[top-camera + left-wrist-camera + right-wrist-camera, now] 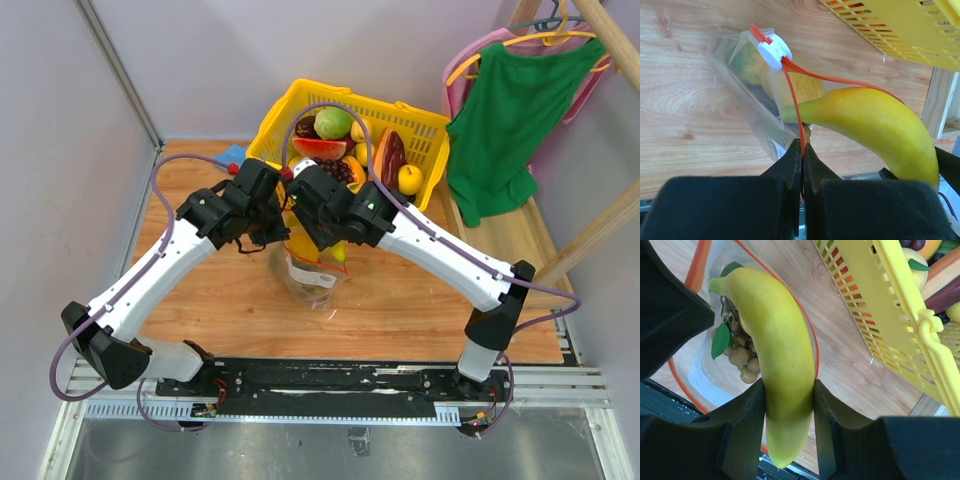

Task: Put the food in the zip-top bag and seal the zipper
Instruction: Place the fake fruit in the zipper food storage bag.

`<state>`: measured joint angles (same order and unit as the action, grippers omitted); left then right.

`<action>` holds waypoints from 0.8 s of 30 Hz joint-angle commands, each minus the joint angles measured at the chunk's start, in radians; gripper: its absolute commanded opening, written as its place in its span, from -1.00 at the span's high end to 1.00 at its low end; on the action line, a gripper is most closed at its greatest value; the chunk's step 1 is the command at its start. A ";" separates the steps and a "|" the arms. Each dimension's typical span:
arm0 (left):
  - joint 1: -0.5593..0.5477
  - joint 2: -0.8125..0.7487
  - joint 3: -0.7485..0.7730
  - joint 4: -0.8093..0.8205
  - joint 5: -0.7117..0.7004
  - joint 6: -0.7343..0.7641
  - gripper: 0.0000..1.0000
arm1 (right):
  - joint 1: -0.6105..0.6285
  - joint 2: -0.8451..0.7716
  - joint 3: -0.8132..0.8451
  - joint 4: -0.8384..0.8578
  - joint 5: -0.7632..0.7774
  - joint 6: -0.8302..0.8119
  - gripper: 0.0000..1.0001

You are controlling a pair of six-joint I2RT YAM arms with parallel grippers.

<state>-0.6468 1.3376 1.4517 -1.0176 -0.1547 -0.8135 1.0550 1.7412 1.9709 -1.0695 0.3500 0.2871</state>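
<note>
We held the left gripper point(802, 147) pinched shut on the zipper point(792, 100), the orange-red strip along the bag's mouth. That way the bag point(735, 90) stood with its mouth pulled open rather than slumping flat on the tabletop point(680, 110). The white slider point(774, 51) sat at the other end of the strip from our grip, clear of the opening. The right gripper point(789, 390) clasped the banana point(775, 340) round its thick end. Its tip pointed into the mouth, between the two sides of the strip and above the cluster of small brown balls point(742, 360) lying at the bottom. The bag stood mid-tabletop, just on the near side of the yellow basket point(875, 315). We judged the banana only partway in, with the release and the sealing not yet done.
</note>
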 commanded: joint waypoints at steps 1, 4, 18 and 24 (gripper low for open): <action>0.006 -0.024 -0.014 0.030 0.015 -0.014 0.99 | 0.032 0.035 0.057 0.024 -0.023 -0.009 0.77; 0.007 -0.031 -0.020 0.034 0.014 -0.018 0.99 | 0.036 0.052 0.071 0.026 -0.037 -0.008 0.71; 0.007 -0.042 -0.040 0.046 0.011 -0.024 0.99 | 0.036 -0.055 -0.081 0.184 -0.064 -0.003 -0.08; 0.007 -0.047 -0.042 0.043 0.006 -0.025 0.99 | 0.033 -0.093 -0.107 0.199 -0.064 -0.020 -0.21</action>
<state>-0.6434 1.3094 1.4204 -0.9882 -0.1436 -0.8288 1.0645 1.7111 1.8786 -0.9321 0.2951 0.2893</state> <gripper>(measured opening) 0.012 0.593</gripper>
